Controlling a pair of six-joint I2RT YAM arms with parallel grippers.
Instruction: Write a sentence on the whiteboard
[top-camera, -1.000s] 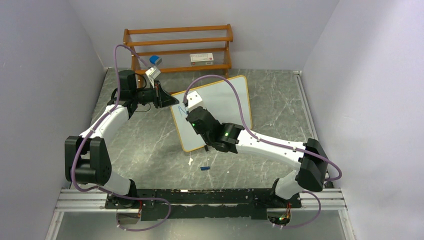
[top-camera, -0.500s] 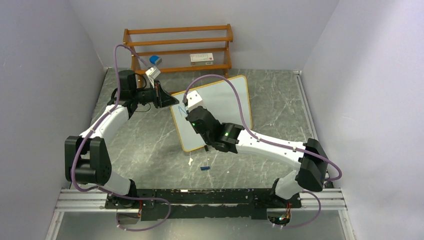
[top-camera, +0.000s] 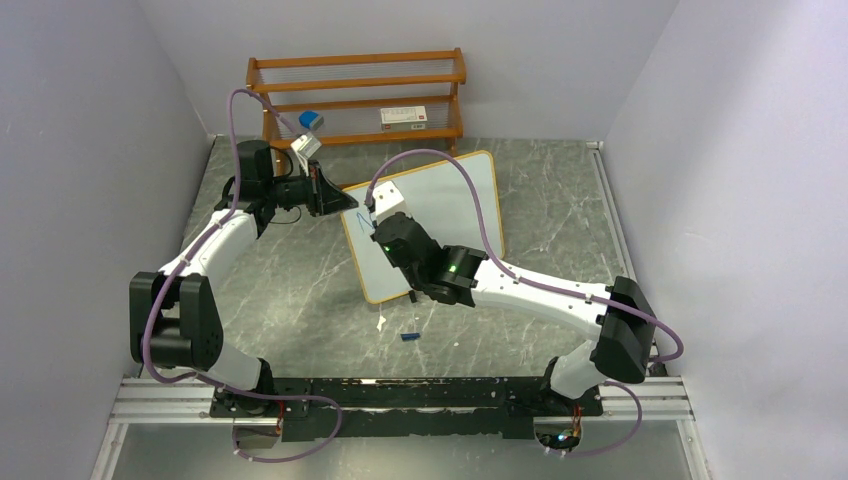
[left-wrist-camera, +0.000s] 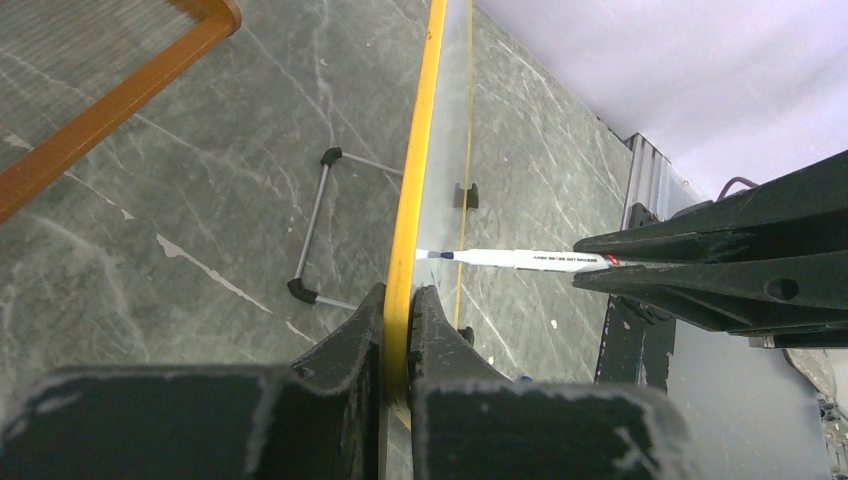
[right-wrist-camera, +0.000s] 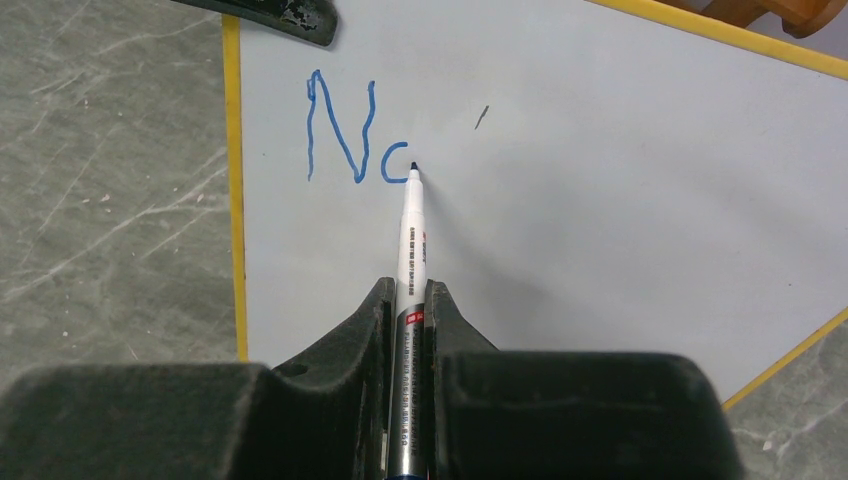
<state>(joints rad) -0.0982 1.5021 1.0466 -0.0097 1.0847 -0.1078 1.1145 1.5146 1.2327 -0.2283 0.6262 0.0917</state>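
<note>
1. A grey marbled table (top-camera: 290, 290) fills the overhead view. A brown wooden shelf rack (top-camera: 360, 80) stands against the far wall.
2. A large white whiteboard (top-camera: 450, 190) with rounded corners and a thin orange-yellow frame stands propped at a slant in the middle of the table, in front of the rack.
3. The left gripper (left-wrist-camera: 400, 300) is shut on the whiteboard's yellow frame at its upper left edge. One black finger is on each face, which steadies the board.
4. The right gripper (right-wrist-camera: 408, 290) is clamped on a slim white marker pen (right-wrist-camera: 411, 230). The pen points away from the wrist, with its dark tip touching the board surface.
5. The thin blue marker lettering (right-wrist-camera: 345, 130) sits near the board's top left corner. It shows a tall "N" and, just beside it, a small open curve like a "c". The pen tip rests at the curve's right end.
6. A small blue piece (top-camera: 408, 336), possibly the pen cap, lies on the table near the board's lower edge.
7. Over the last second the overhead view hardly alters. The left arm holds its place and the right wrist shifts only slightly. This suggests slow, fine strokes on the second letter, with almost all of the sentence still to be written.
</note>
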